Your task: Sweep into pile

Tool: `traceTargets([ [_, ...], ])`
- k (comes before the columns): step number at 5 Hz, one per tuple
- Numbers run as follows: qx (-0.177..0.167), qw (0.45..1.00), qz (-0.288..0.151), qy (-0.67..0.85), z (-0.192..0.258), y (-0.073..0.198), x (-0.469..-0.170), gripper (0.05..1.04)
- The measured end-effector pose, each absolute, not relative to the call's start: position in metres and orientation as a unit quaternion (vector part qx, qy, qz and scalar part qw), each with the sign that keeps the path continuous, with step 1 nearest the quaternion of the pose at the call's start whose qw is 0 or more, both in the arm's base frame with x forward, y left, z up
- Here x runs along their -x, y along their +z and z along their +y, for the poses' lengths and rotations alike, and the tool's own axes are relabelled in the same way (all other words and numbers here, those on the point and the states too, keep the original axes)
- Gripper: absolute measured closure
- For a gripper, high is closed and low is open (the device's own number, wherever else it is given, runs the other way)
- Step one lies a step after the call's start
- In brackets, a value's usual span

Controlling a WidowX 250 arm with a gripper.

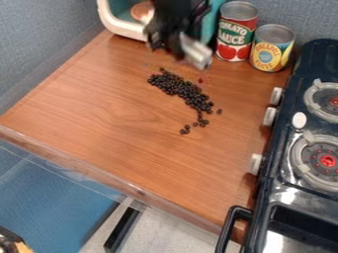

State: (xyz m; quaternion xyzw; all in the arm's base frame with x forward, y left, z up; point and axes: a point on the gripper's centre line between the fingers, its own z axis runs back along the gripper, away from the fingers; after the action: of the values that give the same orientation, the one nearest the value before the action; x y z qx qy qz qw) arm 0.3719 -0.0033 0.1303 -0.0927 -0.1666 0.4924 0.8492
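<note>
Sweep judged unfinished: beans found in a loose band

The beans (182, 89) were found on the counter (86, 108), strung out in a slanted band. The upper part was closely packed; the lower end was thinned to a tail, with a few strays scattered below it and one just beside it. The gripper (173, 45) was noted above the far part of the counter, near the head of the band and to the left of the red can (235, 32). A grey piece (196, 51) was seen at its lower side; whether it was held could not be established. The state of the jaws could not be told, the area being dark and blurred.

The gathering step was judged to be in hand, with a compact pile not yet formed. For the next move, a low pass from outside the tail was considered to be called for, so that the strays would be pushed inward without the packed part being spread
</note>
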Motion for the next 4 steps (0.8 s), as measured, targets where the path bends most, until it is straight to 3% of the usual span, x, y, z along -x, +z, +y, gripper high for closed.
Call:
traceTargets([
  [1,0.048,0.914,-0.176,0.363,-0.029,0.121,-0.356,0.695],
  [2,0.013,0.962,-0.143,0.231,-0.031,0.099,-0.336,0.695],
  [3,0.015,0.987,-0.115,0.107,-0.015,0.081,-0.322,0.695],
  [4,0.057,0.993,-0.104,-0.01,0.008,0.075,-0.318,0.695],
])
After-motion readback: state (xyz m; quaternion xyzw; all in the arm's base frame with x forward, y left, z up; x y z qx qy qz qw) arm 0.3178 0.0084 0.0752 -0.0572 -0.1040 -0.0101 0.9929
